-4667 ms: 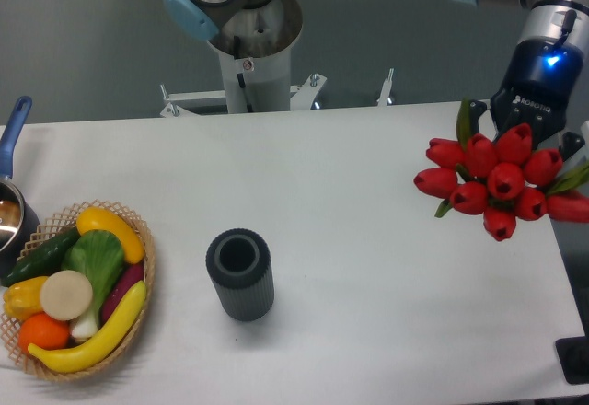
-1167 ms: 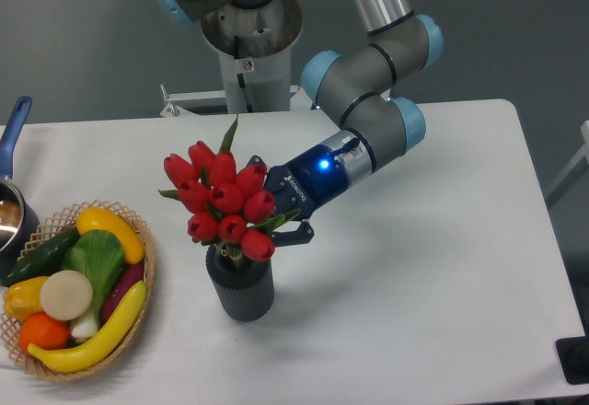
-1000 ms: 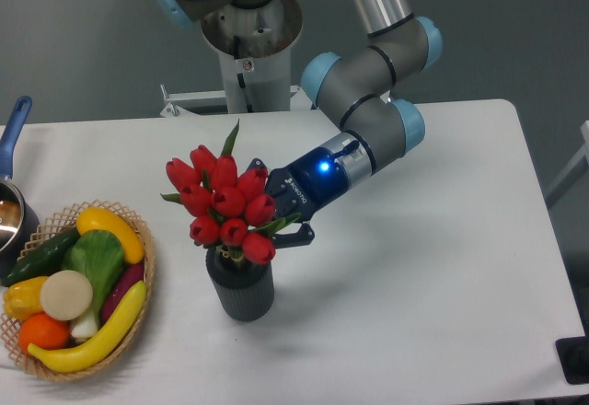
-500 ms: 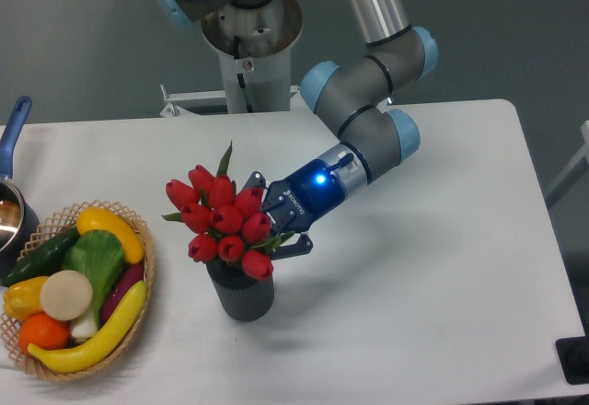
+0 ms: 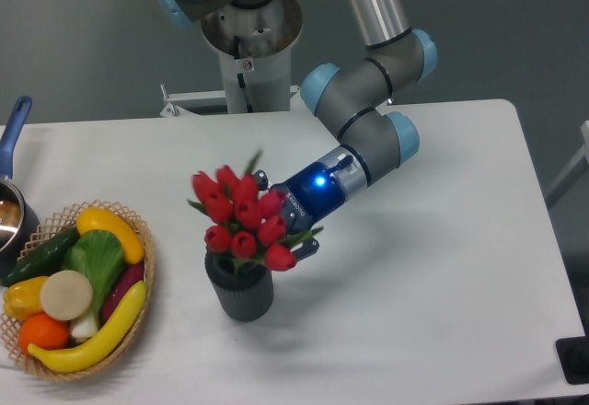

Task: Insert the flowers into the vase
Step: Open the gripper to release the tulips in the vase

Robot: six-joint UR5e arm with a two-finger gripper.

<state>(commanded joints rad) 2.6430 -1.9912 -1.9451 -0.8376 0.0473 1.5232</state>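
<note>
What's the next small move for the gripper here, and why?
Probably open and back away up and to the right. The flowers stand over the vase, stems apparently down in its mouth, while the gripper sits tight against the bunch; its fingers are hidden behind the blooms, so check the seating first.

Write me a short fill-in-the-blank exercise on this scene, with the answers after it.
1. The flowers are the colour ____.
2. The bunch sits over the mouth of the dark grey ____, with the hand right beside it.
3. The woven basket of vegetables stands to the camera's ____ of the vase.
4. The blue handle at the table's left edge belongs to a ____.

Missing words: red; vase; left; pan
</note>
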